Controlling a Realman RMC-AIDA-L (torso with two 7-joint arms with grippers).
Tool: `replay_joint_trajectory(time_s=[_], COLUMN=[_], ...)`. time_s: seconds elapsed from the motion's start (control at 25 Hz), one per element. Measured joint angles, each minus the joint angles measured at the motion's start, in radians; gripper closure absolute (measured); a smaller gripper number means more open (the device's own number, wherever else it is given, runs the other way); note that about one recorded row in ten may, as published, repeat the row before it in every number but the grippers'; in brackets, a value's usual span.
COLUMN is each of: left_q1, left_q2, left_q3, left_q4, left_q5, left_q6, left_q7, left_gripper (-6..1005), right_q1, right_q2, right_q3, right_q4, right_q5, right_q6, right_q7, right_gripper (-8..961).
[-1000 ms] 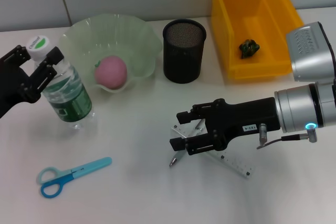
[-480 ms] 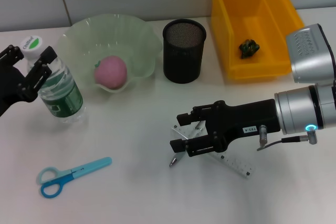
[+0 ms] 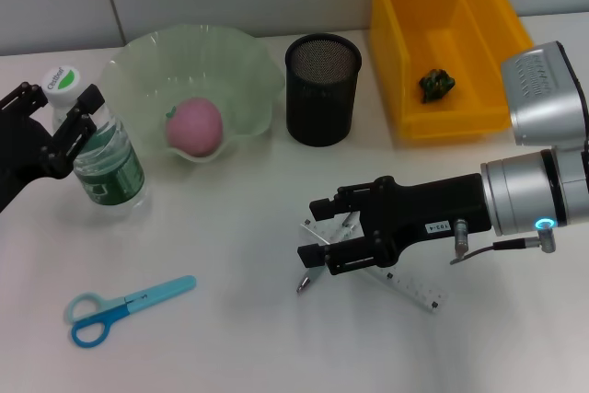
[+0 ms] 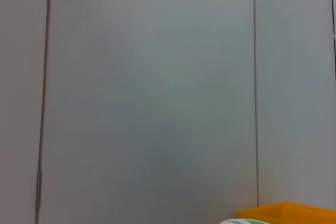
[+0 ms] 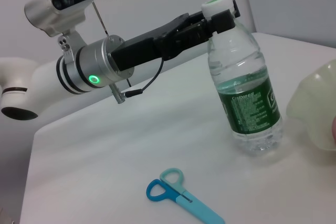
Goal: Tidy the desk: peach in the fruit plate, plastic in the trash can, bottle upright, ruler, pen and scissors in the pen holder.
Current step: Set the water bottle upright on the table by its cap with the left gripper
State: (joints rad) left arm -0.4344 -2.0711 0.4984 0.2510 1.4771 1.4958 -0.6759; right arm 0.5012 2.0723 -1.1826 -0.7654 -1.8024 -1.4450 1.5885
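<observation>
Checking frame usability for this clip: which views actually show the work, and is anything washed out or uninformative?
Head view: evenly lit, soft shadows, bottle and ruler clear. Left wrist view: almost all blank wall, only a sliver of the yellow bin showing. Right wrist view: sharp on the bottle and scissors, fruit plate cut off at the edge.

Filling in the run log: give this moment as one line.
left gripper: shut on clear plastic bottle, upright | right gripper: over clear ruler | blue scissors: on desk
</observation>
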Motion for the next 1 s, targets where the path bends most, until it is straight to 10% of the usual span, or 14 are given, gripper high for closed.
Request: replay_joint_trajectory(time_s=[1.0], left_q1=[-0.016], left_q2=[0.0], left_q3=[0.009], left_q4=[-0.004], left_q5=[0.006], left_q6=[-0.066], left_q7=[0.007], left_gripper=[563], right_q1=[0.006], right_q2=[-0.001], right_q3=[0.0], right_q4=[0.0], right_q5=[0.0], right_q6=[0.002], right_q7=[-0.001], right_gripper=[211])
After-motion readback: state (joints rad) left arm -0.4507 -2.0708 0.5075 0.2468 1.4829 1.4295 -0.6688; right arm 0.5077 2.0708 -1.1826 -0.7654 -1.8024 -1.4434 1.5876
